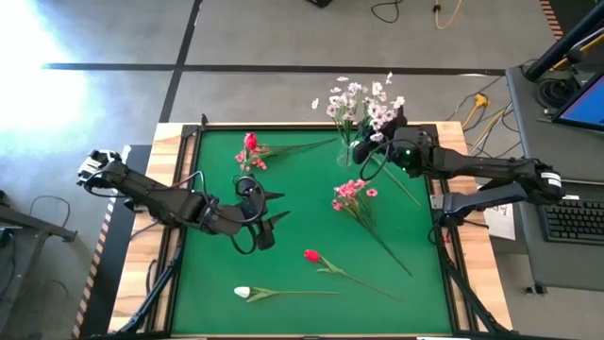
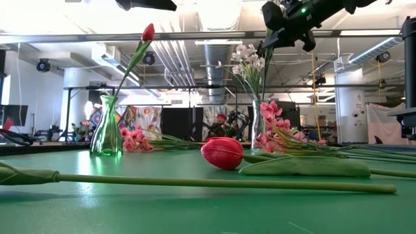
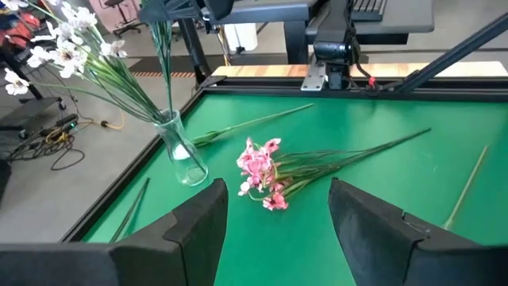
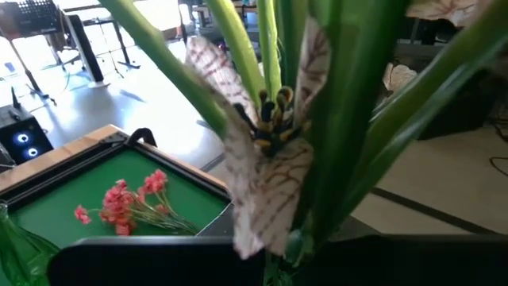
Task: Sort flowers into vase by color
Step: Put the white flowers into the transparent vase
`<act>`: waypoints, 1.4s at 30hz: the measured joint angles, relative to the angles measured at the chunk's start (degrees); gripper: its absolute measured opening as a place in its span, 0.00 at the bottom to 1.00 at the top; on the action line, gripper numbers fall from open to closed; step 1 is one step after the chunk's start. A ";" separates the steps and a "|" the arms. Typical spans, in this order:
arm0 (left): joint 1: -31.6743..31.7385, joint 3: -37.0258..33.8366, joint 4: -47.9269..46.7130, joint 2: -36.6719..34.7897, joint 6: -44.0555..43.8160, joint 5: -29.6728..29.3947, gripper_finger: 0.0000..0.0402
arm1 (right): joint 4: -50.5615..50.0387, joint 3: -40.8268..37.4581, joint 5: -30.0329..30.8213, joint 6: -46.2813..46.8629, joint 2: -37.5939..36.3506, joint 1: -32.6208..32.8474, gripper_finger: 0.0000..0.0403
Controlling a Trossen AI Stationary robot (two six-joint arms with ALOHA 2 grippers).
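On the table (image 1: 208, 293), a vase (image 1: 347, 151) stands at the far edge right of centre and holds the blossom sprays (image 1: 363, 102). A second vase (image 1: 246, 160) stands left of it, near the far edge, with a tulip (image 1: 250, 142) in it and a blossom cluster (image 1: 257, 161) lying just beside it. Another blossom cluster (image 1: 351, 193) lies near the table's middle, in front of the first vase. Nearer the front edge lie a loose tulip (image 1: 312, 256) and, left of it, a bud (image 1: 243, 294).
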 joint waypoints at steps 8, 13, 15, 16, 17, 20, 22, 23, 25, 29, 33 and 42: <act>0.00 0.00 -0.09 0.02 -0.02 -1.36 0.51 | 0.05 0.00 0.05 -0.03 0.14 0.00 0.04; 0.00 0.00 -0.31 0.02 -0.24 -1.36 0.51 | 0.03 0.00 0.07 -0.06 0.14 0.00 0.04; 0.00 0.00 -0.41 0.02 -0.26 -1.35 0.51 | 0.02 0.00 0.07 -0.07 0.14 0.00 0.04; -0.01 0.00 -0.61 0.02 -0.26 -1.33 0.51 | 0.00 0.00 0.07 -0.07 0.14 0.00 0.04; -0.01 0.00 -0.83 0.02 -0.33 -1.33 0.51 | -0.07 0.00 0.07 -0.08 0.14 0.00 0.04; 0.00 0.00 -1.18 0.02 -0.61 -1.29 0.51 | -0.34 0.00 0.07 -0.04 0.14 0.00 0.04; -0.01 0.00 -1.22 0.02 -0.67 -1.27 0.51 | -0.36 0.00 0.07 -0.04 0.14 0.00 0.04; 0.00 0.00 -1.22 0.02 -0.80 -1.27 0.51 | -0.35 0.00 0.07 -0.04 0.14 0.00 0.04; -0.02 0.00 -1.23 0.02 -0.87 -1.25 0.51 | -0.35 0.00 0.07 -0.03 0.14 0.00 0.04; -0.02 0.00 -1.25 0.02 -0.89 -1.23 0.51 | -0.35 0.00 0.04 -0.02 0.14 0.00 0.04; 0.00 0.00 -1.25 0.03 -1.07 -1.22 0.51 | -0.34 0.00 0.04 0.00 0.14 0.00 0.04; 0.00 0.00 -1.28 0.04 -1.09 -1.20 0.51 | -0.32 0.00 0.04 0.72 0.14 0.00 0.05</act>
